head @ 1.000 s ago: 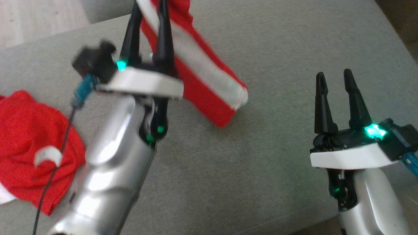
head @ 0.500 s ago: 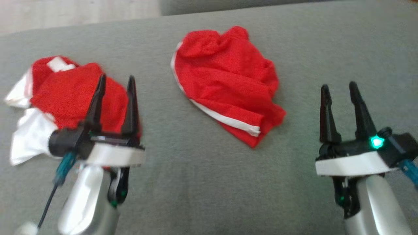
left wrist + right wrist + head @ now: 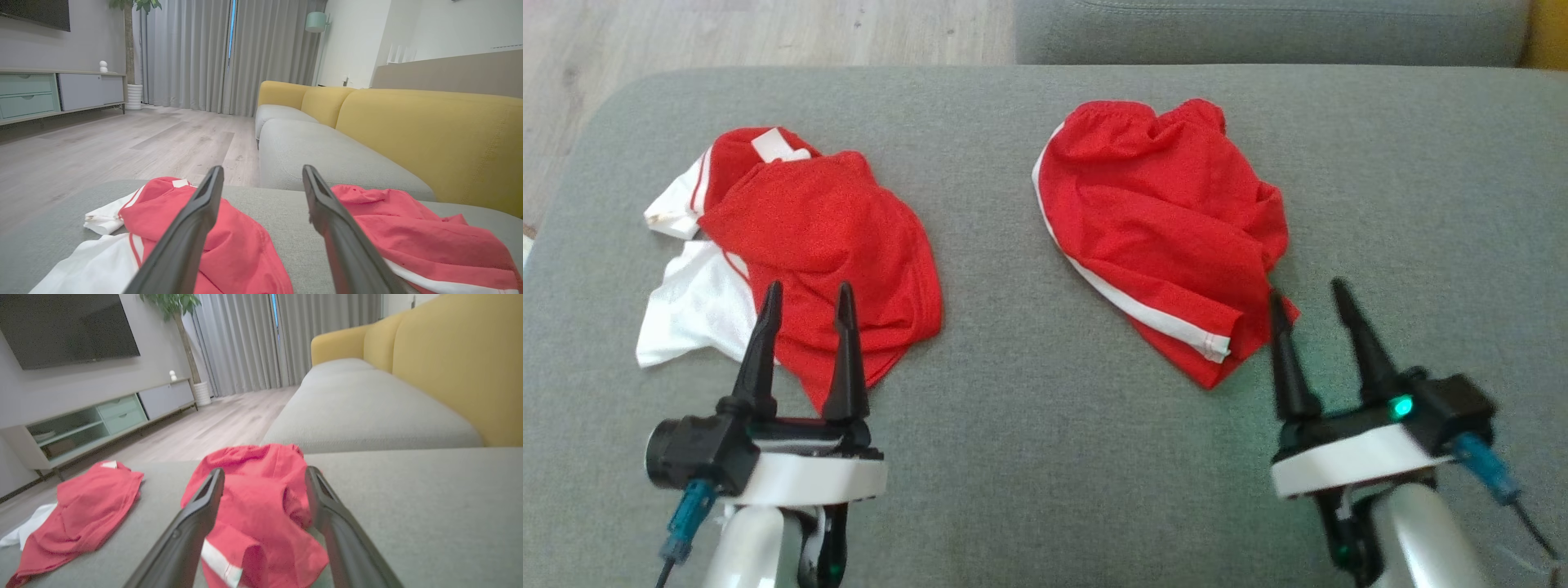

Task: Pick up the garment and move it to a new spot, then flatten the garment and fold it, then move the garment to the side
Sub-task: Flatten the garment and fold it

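Two crumpled garments lie on the grey cushion point(image 3: 1029, 474). At the left is a red top with white parts point(image 3: 825, 220), point(image 3: 241, 249), point(image 3: 88, 502). At the right are red shorts with a white side stripe point(image 3: 1160, 212), point(image 3: 408, 232), point(image 3: 257, 498). My left gripper point(image 3: 808, 287), point(image 3: 262, 168) stands open just in front of the red-and-white top, nothing between its fingers. My right gripper point(image 3: 1307, 289), point(image 3: 264, 469) is open too, at the near right corner of the shorts, holding nothing.
The cushion's rounded left edge drops to a wooden floor point(image 3: 768, 33). A second grey seat point(image 3: 1258, 28) lies beyond the far edge, with a yellow sofa back point(image 3: 429, 130) behind it. Bare cushion lies between the garments and along the front.
A second ago my left gripper's fingers were raised against a hanging red-and-white garment. Now that gripper is open and low at the front, and both garments lie on the cushion. The camera has shifted.
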`<state>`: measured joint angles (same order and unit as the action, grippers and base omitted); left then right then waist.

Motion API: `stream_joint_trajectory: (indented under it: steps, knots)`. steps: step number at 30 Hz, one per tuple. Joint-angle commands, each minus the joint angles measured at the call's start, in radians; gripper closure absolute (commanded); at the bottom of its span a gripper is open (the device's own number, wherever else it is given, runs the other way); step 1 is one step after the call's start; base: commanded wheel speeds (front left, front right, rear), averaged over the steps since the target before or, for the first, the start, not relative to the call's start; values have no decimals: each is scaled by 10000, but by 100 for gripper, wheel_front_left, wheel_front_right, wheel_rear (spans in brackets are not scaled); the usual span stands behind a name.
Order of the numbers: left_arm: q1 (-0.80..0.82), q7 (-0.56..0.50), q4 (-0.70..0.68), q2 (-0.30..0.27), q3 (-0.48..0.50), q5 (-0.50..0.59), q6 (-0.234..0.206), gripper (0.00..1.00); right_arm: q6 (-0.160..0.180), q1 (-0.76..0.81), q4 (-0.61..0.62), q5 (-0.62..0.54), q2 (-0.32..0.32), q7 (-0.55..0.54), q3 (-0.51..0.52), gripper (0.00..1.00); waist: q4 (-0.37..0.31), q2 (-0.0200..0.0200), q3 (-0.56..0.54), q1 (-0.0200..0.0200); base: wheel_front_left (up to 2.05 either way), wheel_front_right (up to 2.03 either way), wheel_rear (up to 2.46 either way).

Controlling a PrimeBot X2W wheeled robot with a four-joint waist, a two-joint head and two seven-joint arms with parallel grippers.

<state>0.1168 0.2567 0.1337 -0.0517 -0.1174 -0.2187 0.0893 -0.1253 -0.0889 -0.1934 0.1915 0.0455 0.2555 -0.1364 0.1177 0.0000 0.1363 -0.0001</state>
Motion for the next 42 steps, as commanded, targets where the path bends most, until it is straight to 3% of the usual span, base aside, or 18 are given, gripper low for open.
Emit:
stream_joint_trajectory:
  steps: [1, 11, 20, 22, 27, 33, 42]
  knots:
    - [408, 50, -293, -30, 416, 94, 27, 0, -54, -242, 136, -108, 47, 63, -347, 0, 34, 0, 4, 1, 0, 0, 0]
    - [424, 51, -156, 11, 297, -124, 148, 0, -54, -1075, -2867, 628, 47, 61, -1754, 0, 283, 0, 117, 1, 0, 0, 0]
    - [521, 51, -140, 13, 197, -252, 72, 0, -54, -1879, -3860, 922, 47, 62, -2187, 0, 477, 0, 336, 1, 0, 0, 0]
    - [531, 51, -125, 13, 202, -253, 69, 0, -54, -2015, -4062, 1026, 47, 62, -2289, 100, 478, 0, 369, 1, 0, 0, 0]
    - [483, 51, -104, 13, 326, -229, 30, 0, -54, -2155, -4172, 1064, 47, 62, -2170, 100, 243, 0, 322, 1, 0, 0, 0]
    - [426, 51, -116, 14, 494, -235, 31, 0, -54, -1568, -3871, 358, 96, 62, -922, 100, -378, 0, 73, 1, 0, 0, 0]
    - [392, 51, -207, 14, 363, -349, -40, 0, -54, -709, -3146, -158, 1397, -883, 1226, 100, -1161, 0, -245, 1, 0, 0, 0]
